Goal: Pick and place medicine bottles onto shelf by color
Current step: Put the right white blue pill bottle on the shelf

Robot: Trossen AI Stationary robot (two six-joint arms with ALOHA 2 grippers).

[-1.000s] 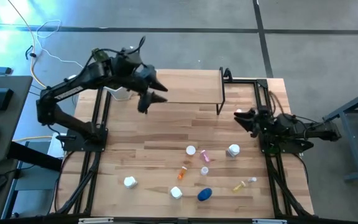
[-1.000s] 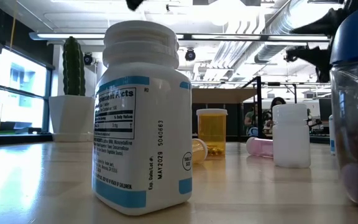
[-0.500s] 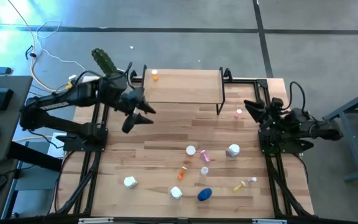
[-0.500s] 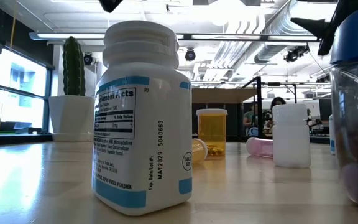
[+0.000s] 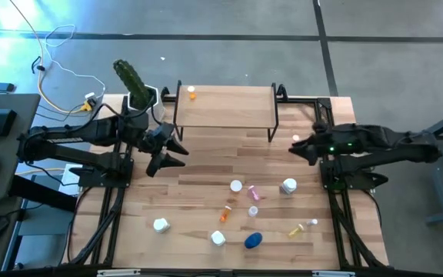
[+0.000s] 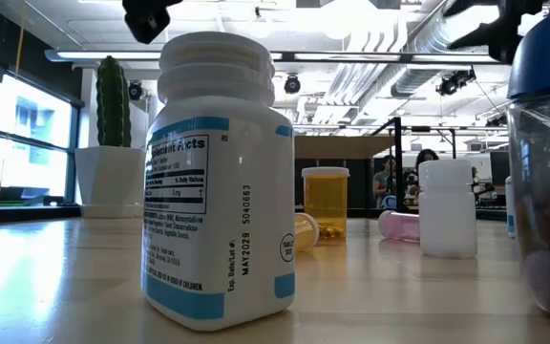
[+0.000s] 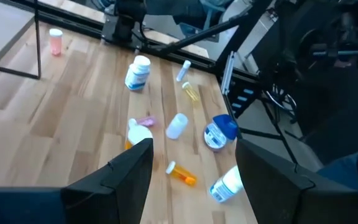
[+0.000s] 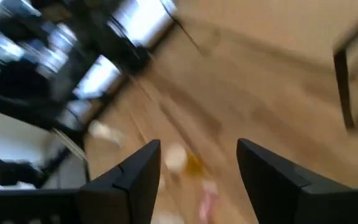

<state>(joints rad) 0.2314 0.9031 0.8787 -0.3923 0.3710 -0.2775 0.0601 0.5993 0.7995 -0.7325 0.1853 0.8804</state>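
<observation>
The shelf [image 5: 225, 108] stands at the table's far middle, and one orange bottle [image 5: 191, 93] rests upright on its far left corner. A pink bottle [image 5: 296, 138] stands on the table right of the shelf. The other medicine bottles lie scattered near the table's middle and near edge: white [image 5: 288, 185], orange [image 5: 226, 211], blue [image 5: 253, 240], yellowish [image 5: 297, 228]. My left gripper [image 5: 171, 150] hovers open left of the shelf; its wrist view shows the scattered bottles, among them the blue one [image 7: 219, 130]. My right gripper [image 5: 297, 148] is open, just short of the pink bottle.
A cactus in a white pot [image 5: 135, 88] stands at the far left corner, close to my left arm. The shelf's black legs [image 5: 274, 127] reach down beside the pink bottle. In the low view a large white bottle [image 6: 220, 182] fills the foreground. Bare wood lies between my grippers.
My left gripper has drawn back from the shelf's left end toward the table's left and near side, dropping lower; the orange bottle now shows standing on the shelf. My right gripper pulled back toward the right edge, uncovering the pink bottle, then swung out again toward it.
</observation>
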